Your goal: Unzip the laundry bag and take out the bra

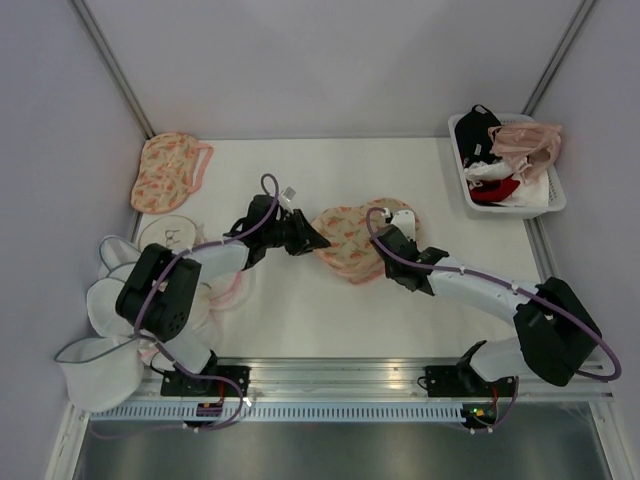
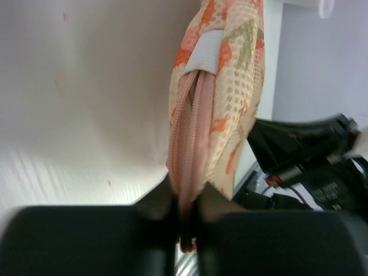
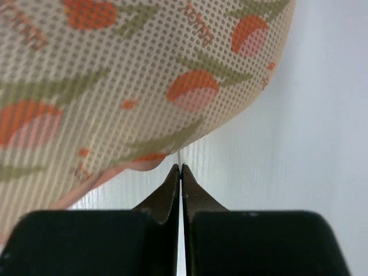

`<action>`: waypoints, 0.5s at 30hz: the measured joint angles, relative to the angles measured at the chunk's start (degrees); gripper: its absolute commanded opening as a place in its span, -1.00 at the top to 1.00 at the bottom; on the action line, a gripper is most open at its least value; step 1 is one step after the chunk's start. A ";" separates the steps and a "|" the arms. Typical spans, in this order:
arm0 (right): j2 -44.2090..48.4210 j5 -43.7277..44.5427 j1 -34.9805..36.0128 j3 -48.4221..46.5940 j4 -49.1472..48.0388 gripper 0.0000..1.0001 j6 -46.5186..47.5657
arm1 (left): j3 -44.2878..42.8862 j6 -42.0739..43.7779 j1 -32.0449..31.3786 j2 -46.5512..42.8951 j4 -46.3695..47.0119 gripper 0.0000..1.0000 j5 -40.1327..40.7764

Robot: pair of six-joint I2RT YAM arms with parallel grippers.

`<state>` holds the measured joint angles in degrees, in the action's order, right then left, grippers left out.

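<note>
The peach floral laundry bag [image 1: 350,245] lies mid-table between both grippers. My left gripper [image 1: 320,242] is shut on the bag's left end. In the left wrist view the pink zip trim [image 2: 187,132] runs down between my shut fingers [image 2: 187,215], and the bag [image 2: 230,86] hangs edge-on, zip closed. My right gripper [image 1: 380,256] is at the bag's right side. In the right wrist view it [image 3: 181,168] is shut on a thin white sliver [image 3: 180,158] that comes from the bag's lower edge [image 3: 115,75]. A pink bra lies in the white basket.
A second floral pouch [image 1: 165,172] lies at the back left. White round mesh bags [image 1: 110,300] pile at the near left by the left arm. A white basket [image 1: 556,200] with black, pink and red garments stands at the back right.
</note>
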<state>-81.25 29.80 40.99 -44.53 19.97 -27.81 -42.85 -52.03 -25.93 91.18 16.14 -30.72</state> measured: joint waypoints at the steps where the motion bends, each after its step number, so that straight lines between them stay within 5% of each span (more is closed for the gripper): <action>1: 1.05 0.31 -0.02 0.15 0.44 0.99 -0.11 | -2.67 1.29 0.00 2.34 -1.46 0.22 0.11; 3: 3.17 0.63 -0.04 0.72 1.09 0.99 -0.50 | -7.61 2.62 0.11 7.06 -2.62 -0.26 0.22; 9: 9.57 0.37 -0.09 3.45 2.75 0.99 -1.49 | -13.53 3.41 0.55 15.06 -4.98 -0.55 2.27; 15: 11.67 -2.05 -0.13 4.17 3.98 0.99 -2.08 | -2.75 0.48 0.50 4.31 -8.50 -0.71 12.94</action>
<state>-69.58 27.75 40.86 -40.36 23.94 -29.89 -45.60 -51.55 -25.43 95.48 7.64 -17.78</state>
